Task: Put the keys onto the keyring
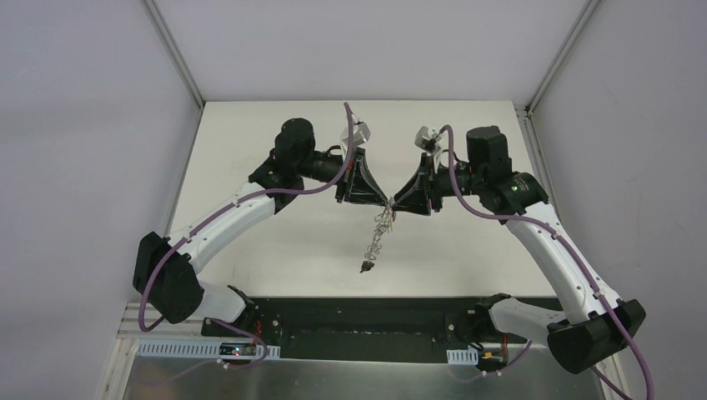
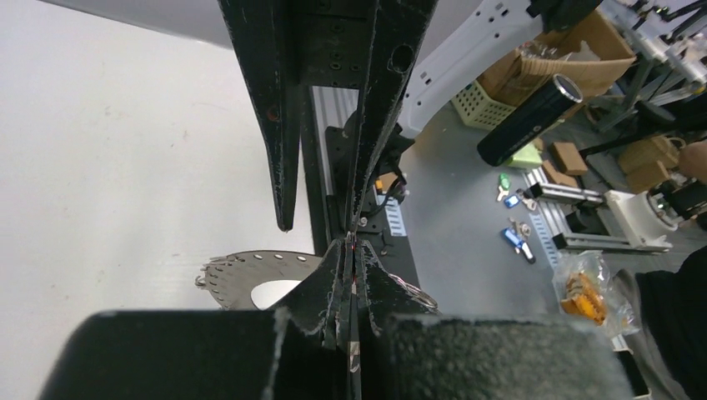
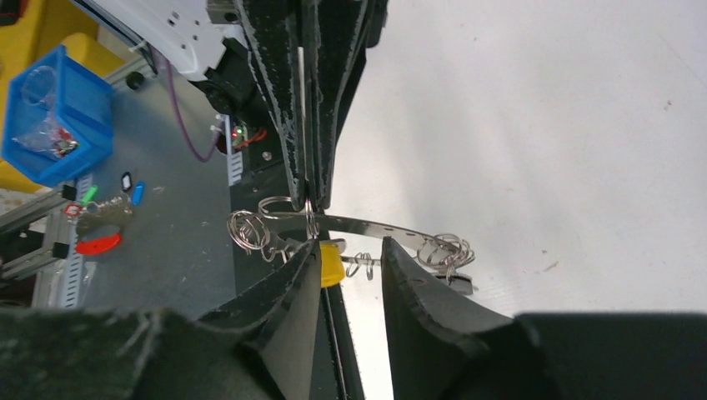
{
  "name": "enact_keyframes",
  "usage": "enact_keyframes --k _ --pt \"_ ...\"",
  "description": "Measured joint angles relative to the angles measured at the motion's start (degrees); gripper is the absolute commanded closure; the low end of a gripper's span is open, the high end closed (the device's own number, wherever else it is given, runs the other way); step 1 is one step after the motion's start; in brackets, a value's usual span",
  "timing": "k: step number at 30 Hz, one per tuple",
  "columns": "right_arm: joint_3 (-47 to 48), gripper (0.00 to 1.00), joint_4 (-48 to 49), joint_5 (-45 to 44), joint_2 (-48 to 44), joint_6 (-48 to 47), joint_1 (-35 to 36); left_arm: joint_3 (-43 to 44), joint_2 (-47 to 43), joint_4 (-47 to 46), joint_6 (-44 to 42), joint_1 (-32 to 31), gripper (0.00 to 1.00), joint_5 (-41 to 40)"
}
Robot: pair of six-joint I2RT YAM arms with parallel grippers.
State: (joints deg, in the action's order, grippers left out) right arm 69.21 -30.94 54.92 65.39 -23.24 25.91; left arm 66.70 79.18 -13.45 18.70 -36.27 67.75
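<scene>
The left gripper [image 3: 308, 202] is clenched, and the rim of the keyring [image 3: 392, 229] is grasped between its fingertips. This is seen best in the right wrist view, where this gripper enters from 12 o'clock. There the flat grey ring is seen nearly edge-on, running from the grip toward 4 o'clock.

The right gripper [image 3: 350, 250] is released. Its two padded fingers stand apart at 6 o'clock in the same view, with a clear gap between them. The head of the yellow key [image 3: 332, 265] is seen in this gap, just beside the finger on the 9 o'clock side. Whether it is touched by that finger cannot be told. Small wire loops [image 3: 250, 229] are bunched on the rim at 9 o'clock from the grip, and more at the ring's far end.

In the left wrist view the broad face of the ring is shown, with a row of small holes, at 9 o'clock from the closed fingers. The yellow key is hidden there.

Only in the top view are both grippers seen meeting tip to tip over the middle of the table [image 1: 292, 258]. A string of loops trails from them toward 7 o'clock, with a black key [image 1: 367, 267] at its end.
</scene>
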Motion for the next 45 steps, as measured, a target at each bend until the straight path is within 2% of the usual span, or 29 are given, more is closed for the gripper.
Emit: enact_keyframes --k 4,9,29,35,45 --pt "-1.18 0.67 2.97 3.78 -0.26 2.54 -1.18 -1.81 0.00 -8.15 7.43 0.00 1.00 1.01" --pt "-2.82 0.68 5.33 6.93 -0.55 5.42 -2.84 -1.92 0.00 -12.22 10.69 0.00 1.00 1.11" --pt "-5.33 0.67 12.92 12.63 -3.02 13.44 -4.83 -1.92 0.44 -13.20 11.85 0.00 1.00 1.09" --pt "-8.59 0.72 18.03 13.86 -2.10 17.97 -4.76 -1.92 0.44 -13.18 11.82 0.00 1.00 1.09" --pt "-10.58 0.90 23.52 15.82 -1.25 23.23 -4.61 -1.92 0.96 -13.20 11.76 0.07 1.00 1.05"
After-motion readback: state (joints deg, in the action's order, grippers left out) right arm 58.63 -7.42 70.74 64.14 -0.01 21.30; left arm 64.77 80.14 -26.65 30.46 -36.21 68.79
